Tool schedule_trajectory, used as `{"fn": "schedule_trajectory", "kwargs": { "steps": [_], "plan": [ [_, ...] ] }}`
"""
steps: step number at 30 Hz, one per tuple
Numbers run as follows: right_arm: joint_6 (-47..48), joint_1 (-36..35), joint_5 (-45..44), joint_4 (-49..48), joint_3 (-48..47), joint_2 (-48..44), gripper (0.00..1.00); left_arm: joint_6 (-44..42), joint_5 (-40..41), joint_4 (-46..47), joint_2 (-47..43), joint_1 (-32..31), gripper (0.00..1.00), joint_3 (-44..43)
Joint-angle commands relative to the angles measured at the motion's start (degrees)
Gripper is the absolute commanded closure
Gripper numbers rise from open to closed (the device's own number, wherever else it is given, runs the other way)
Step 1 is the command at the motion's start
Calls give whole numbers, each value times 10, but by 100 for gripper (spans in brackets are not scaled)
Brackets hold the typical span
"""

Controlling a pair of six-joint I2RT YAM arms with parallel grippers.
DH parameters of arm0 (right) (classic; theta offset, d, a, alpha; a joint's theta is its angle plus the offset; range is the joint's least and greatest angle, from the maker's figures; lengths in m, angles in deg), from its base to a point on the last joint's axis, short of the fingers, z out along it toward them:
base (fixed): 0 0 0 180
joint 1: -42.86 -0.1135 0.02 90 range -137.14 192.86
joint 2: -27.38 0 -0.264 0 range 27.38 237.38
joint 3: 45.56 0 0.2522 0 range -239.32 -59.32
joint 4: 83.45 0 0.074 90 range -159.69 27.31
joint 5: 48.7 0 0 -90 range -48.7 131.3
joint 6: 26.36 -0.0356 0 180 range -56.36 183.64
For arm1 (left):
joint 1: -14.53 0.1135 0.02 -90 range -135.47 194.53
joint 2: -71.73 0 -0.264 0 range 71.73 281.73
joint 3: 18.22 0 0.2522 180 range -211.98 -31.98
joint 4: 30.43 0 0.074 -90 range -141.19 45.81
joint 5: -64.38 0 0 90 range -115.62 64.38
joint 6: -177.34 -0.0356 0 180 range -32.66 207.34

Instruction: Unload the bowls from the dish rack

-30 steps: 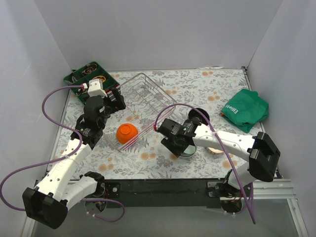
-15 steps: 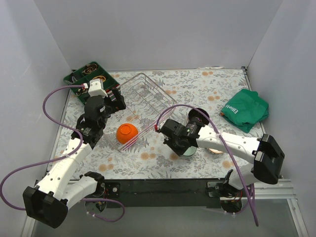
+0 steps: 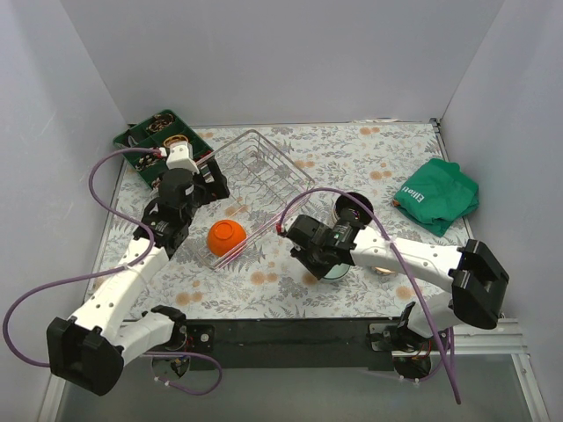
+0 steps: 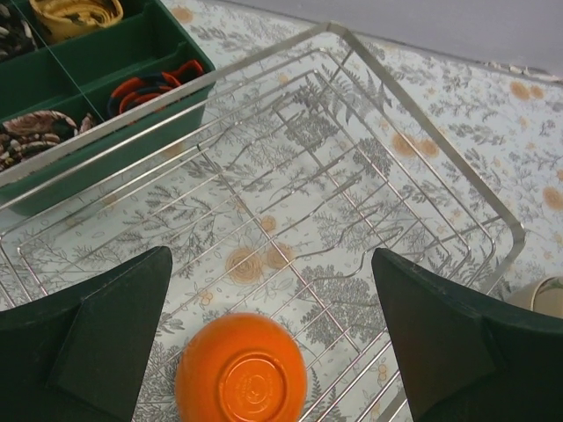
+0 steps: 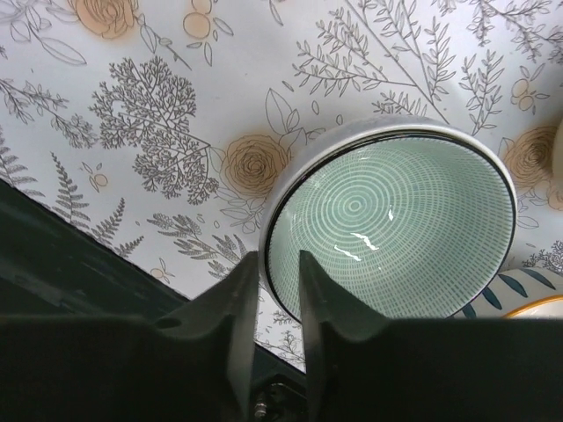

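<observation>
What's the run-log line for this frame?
left gripper: open, over dish rack | orange bowl: upside down in rack | right gripper: straddles rim of green bowl, grip unclear | green bowl: on table

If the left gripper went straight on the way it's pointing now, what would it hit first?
Probably the far side of the dish rack or the back wall; the orange bowl, upside down in the dish rack, lies below the left gripper's path. Depth is unclear from here.

Orange bowl [image 4: 242, 382] clear above, dish rack [image 3: 259, 180] wires around, green tray [image 4: 132, 61] beyond
</observation>
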Motion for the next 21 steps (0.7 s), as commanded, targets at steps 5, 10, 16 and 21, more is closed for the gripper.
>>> {"fn": "schedule_trajectory", "kwargs": {
  "steps": [5, 10, 16, 21],
  "plan": [
    [5, -3, -50, -80, 25, -104, 45, 60, -79, -134, 45, -7, 2, -26],
    [11, -3, -100, -143, 69, -170, 34, 98, -105, -188, 60, -37, 3, -26],
    [24, -2, -157, -203, 118, -242, 35, 133, -81, -218, 77, -83, 12, -30],
    [30, -2, -180, -225, 161, -276, 35, 151, -73, -211, 100, -90, 25, -13]
  ]
}}
